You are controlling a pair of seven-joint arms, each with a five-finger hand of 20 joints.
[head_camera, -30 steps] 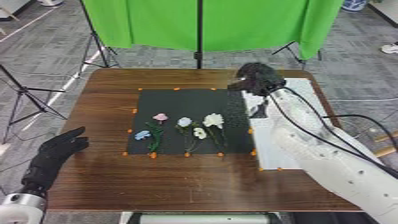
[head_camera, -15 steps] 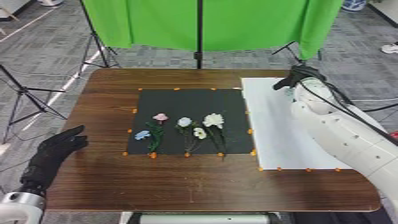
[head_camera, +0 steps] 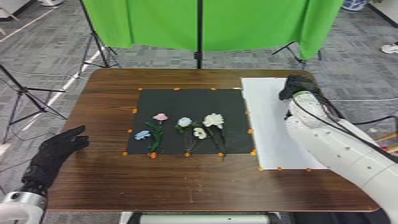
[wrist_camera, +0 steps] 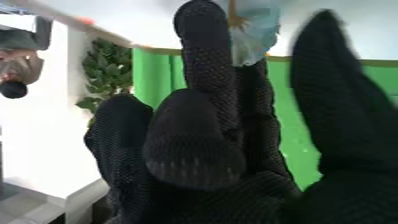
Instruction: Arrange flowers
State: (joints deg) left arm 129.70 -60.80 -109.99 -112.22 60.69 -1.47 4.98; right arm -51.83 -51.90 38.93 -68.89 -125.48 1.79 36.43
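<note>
While my right hand [head_camera: 299, 87] is loosely open, I should close on the pale blue flower at its fingers, pinching stem, not petals.

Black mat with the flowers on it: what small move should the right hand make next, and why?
Probably the right hand should close on the pale blue flower at its fingers: that flower is within reach, by the far end of the white sheet.
</note>
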